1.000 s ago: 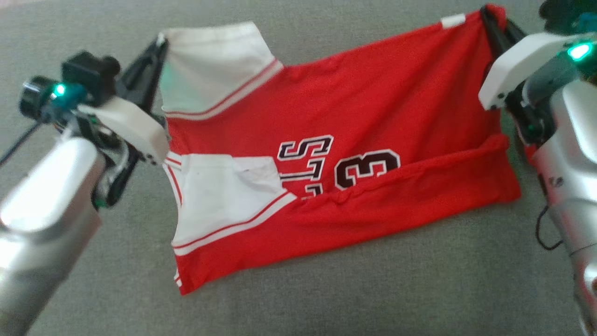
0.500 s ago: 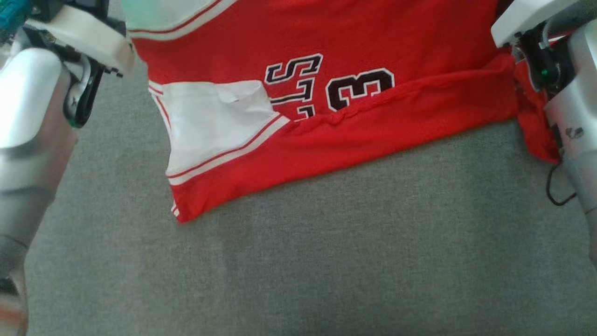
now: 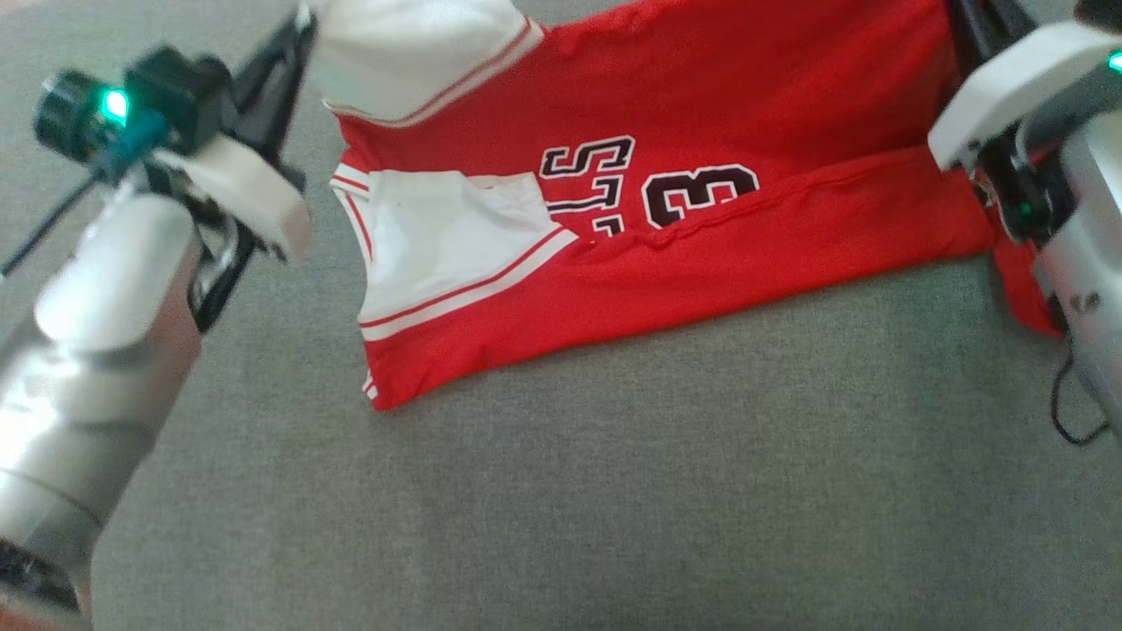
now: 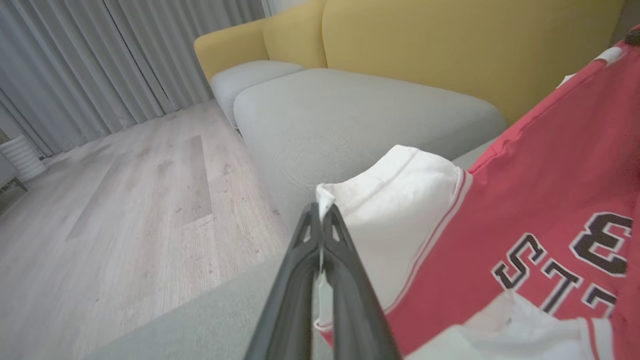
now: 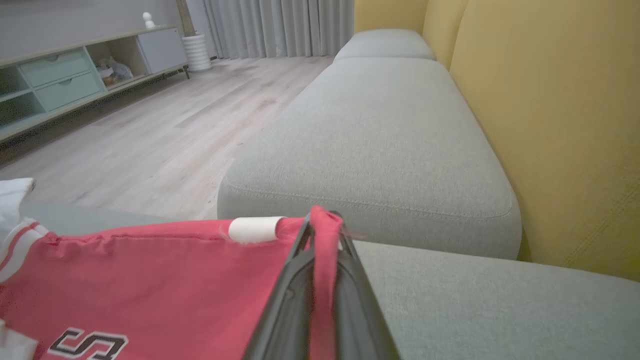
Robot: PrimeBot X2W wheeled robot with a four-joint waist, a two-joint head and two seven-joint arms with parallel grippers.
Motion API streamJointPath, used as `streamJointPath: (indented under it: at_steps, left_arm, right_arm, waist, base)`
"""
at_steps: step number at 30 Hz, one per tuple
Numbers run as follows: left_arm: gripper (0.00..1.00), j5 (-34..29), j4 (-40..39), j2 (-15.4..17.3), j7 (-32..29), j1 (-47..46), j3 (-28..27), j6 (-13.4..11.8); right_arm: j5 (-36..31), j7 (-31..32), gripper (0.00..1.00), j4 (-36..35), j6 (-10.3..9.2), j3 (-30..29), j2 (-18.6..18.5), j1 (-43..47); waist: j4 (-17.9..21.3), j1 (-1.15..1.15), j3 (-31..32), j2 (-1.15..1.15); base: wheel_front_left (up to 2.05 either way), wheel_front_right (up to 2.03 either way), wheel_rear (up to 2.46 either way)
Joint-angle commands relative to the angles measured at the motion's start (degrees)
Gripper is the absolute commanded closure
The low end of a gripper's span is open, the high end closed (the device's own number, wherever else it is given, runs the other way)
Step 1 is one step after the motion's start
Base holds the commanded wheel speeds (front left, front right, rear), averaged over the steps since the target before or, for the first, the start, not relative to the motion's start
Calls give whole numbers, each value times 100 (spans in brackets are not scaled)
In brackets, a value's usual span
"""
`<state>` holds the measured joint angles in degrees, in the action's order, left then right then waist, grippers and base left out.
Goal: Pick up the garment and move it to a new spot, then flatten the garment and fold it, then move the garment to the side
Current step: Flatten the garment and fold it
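Observation:
The garment [image 3: 701, 114] is a red jersey with white sleeves and black-and-white lettering. Its top edge is stretched between my two grippers, and its lower part lies folded on the grey cushion [image 3: 614, 491]. My left gripper [image 3: 300, 22] is shut on the corner of the white sleeve [image 4: 400, 200], with the fingers [image 4: 305, 280] pressed together on a thin strip of fabric. My right gripper [image 5: 322, 220] is shut on the red corner [image 5: 325, 260] beside a white tag [image 5: 255, 229]. In the head view its dark fingers [image 3: 973, 22] run off the top right.
A yellow sofa back [image 5: 550, 125] rises behind the grey seat cushions [image 5: 390, 125]. Past the cushion edge lies a wooden floor [image 4: 125, 200], with grey curtains [image 4: 100, 60] and a low sideboard with drawers [image 5: 60, 80] further off. A black cable [image 3: 1074, 412] hangs off my right arm.
The head view dipped down and came back up, so the whole picture shifted. Both grippers have kept their grip on the same corners of the garment.

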<state>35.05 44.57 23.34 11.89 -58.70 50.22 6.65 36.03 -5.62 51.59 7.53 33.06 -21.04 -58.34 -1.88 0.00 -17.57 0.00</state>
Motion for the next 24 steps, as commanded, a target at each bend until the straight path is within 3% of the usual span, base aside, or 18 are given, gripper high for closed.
streamJointPath:
  at_steps: [1, 8, 15, 24]
  left_arm:
    - [100, 65, -190, 324, -29, -140, -141, 22]
    - [100, 495, -1341, 754, -736, 667, 337, 76]
    - [100, 1164, -3081, 1505, -1832, 1388, 940, 82]
    - [100, 1457, -3924, 1942, -2619, 1578, 1217, 68]
  right_arm:
    - [103, 42, 100, -129, -4, 96, -99, 91]
    - [531, 454, 100, -162, -4, 734, -699, 605]
    - [639, 915, 100, -152, -4, 1481, -1320, 954]
    - [577, 1201, 100, -98, -4, 2153, -1536, 906]
  waist:
    - [-51, 0, 78, 0]
    - [-171, 0, 352, 0]
    - [-217, 0, 488, 0]
    - [-186, 0, 446, 0]
  base:
    - [0, 0, 0]
    - [0, 0, 0]
    - [0, 0, 0]
    - [0, 0, 0]
